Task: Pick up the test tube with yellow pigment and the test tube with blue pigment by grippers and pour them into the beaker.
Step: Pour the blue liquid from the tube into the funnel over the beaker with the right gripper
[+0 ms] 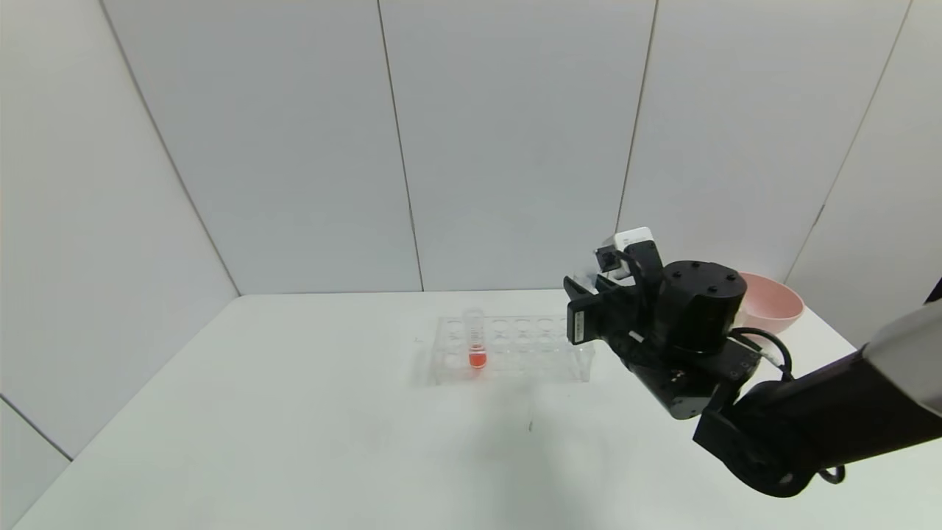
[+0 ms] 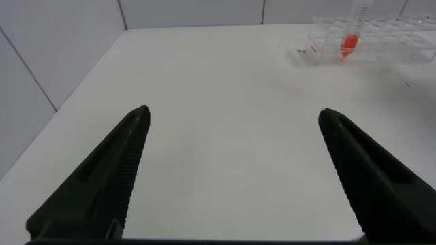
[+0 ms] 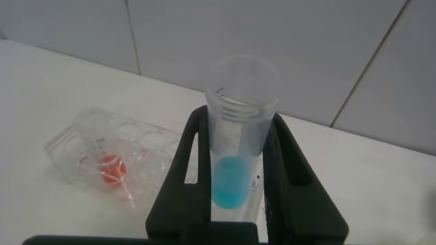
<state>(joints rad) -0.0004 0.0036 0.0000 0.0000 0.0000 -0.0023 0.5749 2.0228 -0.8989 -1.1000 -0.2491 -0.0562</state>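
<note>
My right gripper (image 3: pixel 238 117) is shut on the test tube with blue pigment (image 3: pixel 234 173). The tube's open mouth stands beyond the fingertips and the cyan liquid sits low between the fingers (image 3: pixel 187 170). In the head view this gripper (image 1: pixel 589 298) hangs above the table just beyond the right end of the clear tube rack (image 1: pixel 515 347). My left gripper (image 2: pixel 233 111) is open and empty over bare table, some way from the rack (image 2: pixel 381 42). The test tube with yellow pigment and the beaker are out of view.
A tube with red-orange liquid (image 1: pixel 476 346) stands near the rack's left end; it also shows in both wrist views (image 2: pixel 349 41) (image 3: pixel 109 167). A pink bowl (image 1: pixel 773 302) sits at the back right, behind my right arm. Grey walls close the table's back and left sides.
</note>
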